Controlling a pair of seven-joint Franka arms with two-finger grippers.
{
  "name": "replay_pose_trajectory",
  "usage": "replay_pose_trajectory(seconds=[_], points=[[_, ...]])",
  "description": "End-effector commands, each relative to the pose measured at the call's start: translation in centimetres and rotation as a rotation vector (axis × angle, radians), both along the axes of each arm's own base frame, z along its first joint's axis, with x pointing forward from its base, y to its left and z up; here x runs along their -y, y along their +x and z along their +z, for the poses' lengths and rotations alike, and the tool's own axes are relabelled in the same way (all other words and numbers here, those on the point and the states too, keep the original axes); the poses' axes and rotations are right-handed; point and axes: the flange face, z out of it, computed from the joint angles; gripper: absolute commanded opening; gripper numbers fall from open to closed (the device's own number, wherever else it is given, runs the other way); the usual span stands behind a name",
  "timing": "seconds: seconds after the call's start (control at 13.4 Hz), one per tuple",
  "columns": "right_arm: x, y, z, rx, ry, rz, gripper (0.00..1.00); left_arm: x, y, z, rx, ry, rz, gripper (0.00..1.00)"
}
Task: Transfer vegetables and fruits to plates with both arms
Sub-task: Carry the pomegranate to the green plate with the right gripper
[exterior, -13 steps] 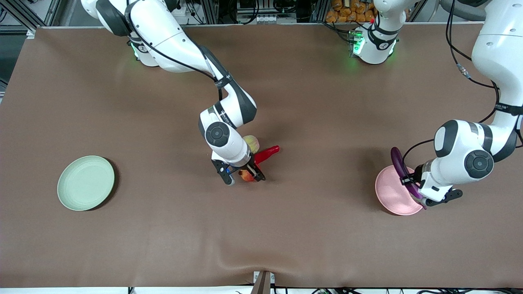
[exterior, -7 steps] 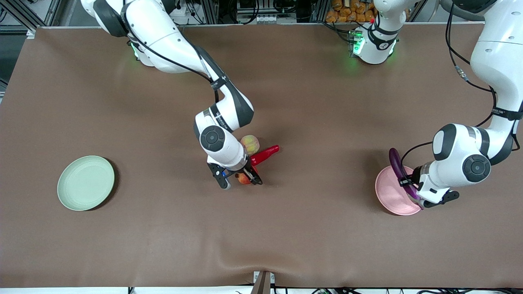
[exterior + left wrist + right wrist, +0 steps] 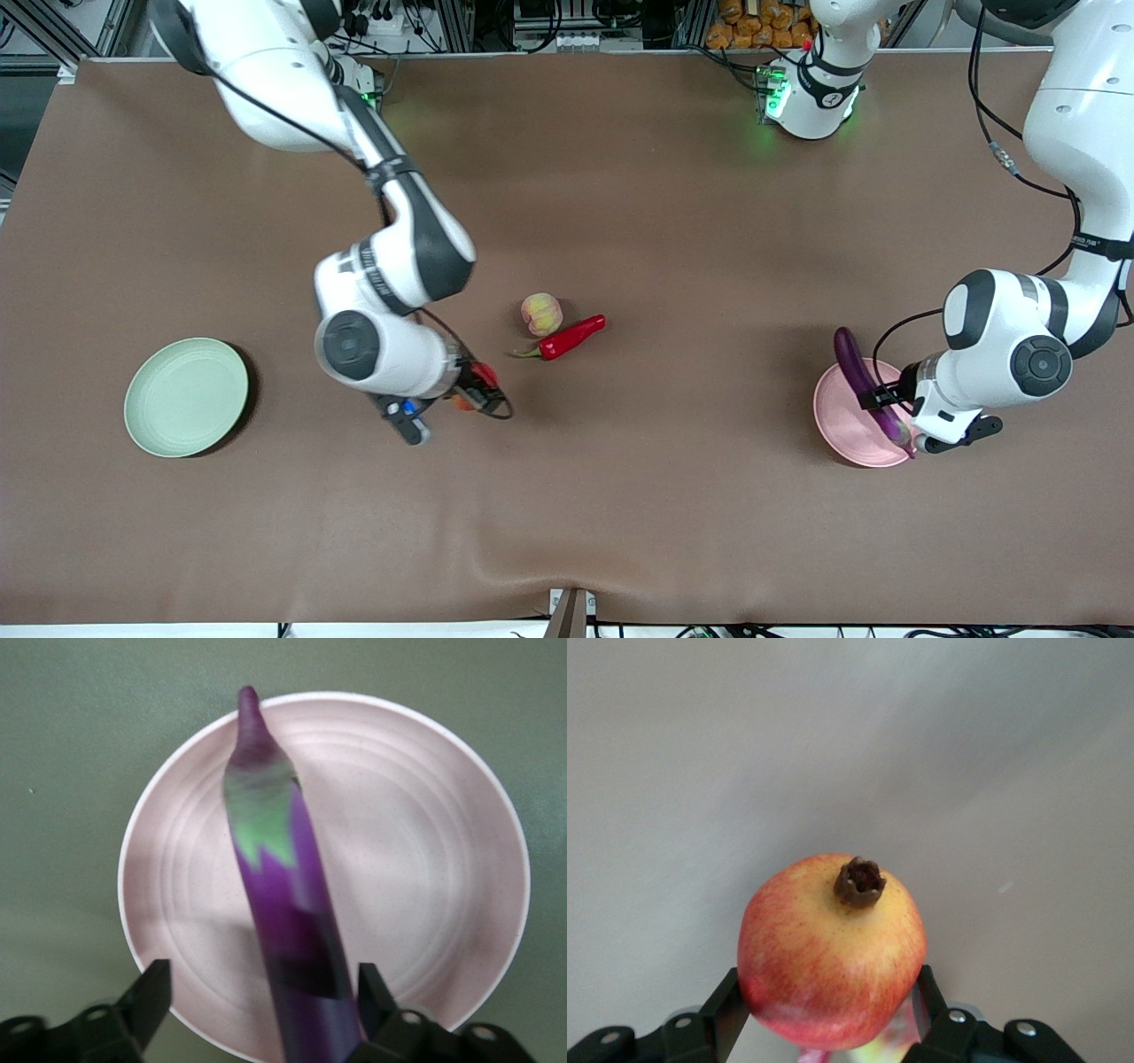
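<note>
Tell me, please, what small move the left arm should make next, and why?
Probably lift the left pincer straight up off the pink plate. Its fingers stand open on either side of the eggplant, which lies across the plate, so that transfer looks done. The right pincer is shut on the red fruit.

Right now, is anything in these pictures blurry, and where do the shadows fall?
Left wrist view: the eggplant is smeared, the pink plate sharper. Right wrist view: the red fruit is sharp, the table streaked. Front view: sharp, with a dark shadow beside the green plate.
</note>
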Motion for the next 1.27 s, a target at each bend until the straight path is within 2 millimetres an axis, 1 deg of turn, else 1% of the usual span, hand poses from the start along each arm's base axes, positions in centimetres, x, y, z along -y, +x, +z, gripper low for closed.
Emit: replay_pose_trajectory(seconds=[0.0,0.07,0.15,0.22,0.3,0.37,0.45,0.52,0.67,0.74,0.82,0.89,0.97,1.04,1.12,1.19], points=[[7.3,0.9,-1.2,-0.054,-0.085,0.089,0.0,-0.3,0.8,2.4,0.034,0.005,-0.008,1.0],[11.4,1.2,-1.9,-0.084,-0.092,0.13,0.0,0.4,0.8,2.9,0.041,0.001,-0.014,1.0],[14.6,1.2,-2.1,-0.098,-0.07,0.179,0.0,1.7,0.9,3.9,0.053,-0.011,-0.023,1.0],[17.1,0.5,-1.9,-0.11,-0.052,0.219,0.0,2.6,0.9,5.0,0.062,-0.024,-0.021,1.0],[20.4,0.0,-1.4,-0.111,-0.027,0.259,0.0,2.9,0.8,6.1,0.056,-0.029,-0.014,1.0],[23.3,-0.6,-2.0,-0.121,0.001,0.312,0.0,3.5,0.7,7.1,0.047,-0.047,-0.004,1.0],[25.6,-1.0,-3.5,-0.12,0.017,0.351,0.0,4.5,0.5,8.0,0.04,-0.071,-0.001,1.0],[27.4,-1.1,-4.2,-0.1,0.022,0.364,0.0,4.9,0.4,8.6,0.038,-0.076,0.0,1.0],[31.2,-1.2,-4.0,-0.101,0.001,0.418,0.0,6.9,0.1,9.7,0.027,-0.086,0.014,1.0],[33.0,-1.6,-4.4,-0.104,0.011,0.442,0.0,8.1,0.1,10.3,0.03,-0.09,0.05,1.0],[35.4,-1.8,-4.7,-0.101,0.027,0.453,0.0,9.6,0.2,10.7,0.034,-0.096,0.089,1.0],[37.2,-2.0,-4.8,-0.095,0.045,0.494,0.0,11.4,0.2,10.9,0.033,-0.102,0.116,1.0],[38.9,-2.3,-4.6,-0.088,0.058,0.531,0.0,14.2,0.3,11.6,0.041,-0.112,0.134,1.0],[40.6,-2.5,-4.5,-0.086,0.057,0.577,0.0,17.4,0.0,11.6,0.033,-0.12,0.163,1.0],[42.7,-2.8,-4.9,-0.09,0.047,0.621,0.0,19.9,-0.3,11.3,0.019,-0.126,0.211,1.0],[43.9,-2.9,-5.0,-0.081,0.05,0.644,0.0,22.6,-0.7,10.9,0.006,-0.132,0.257,1.0]])
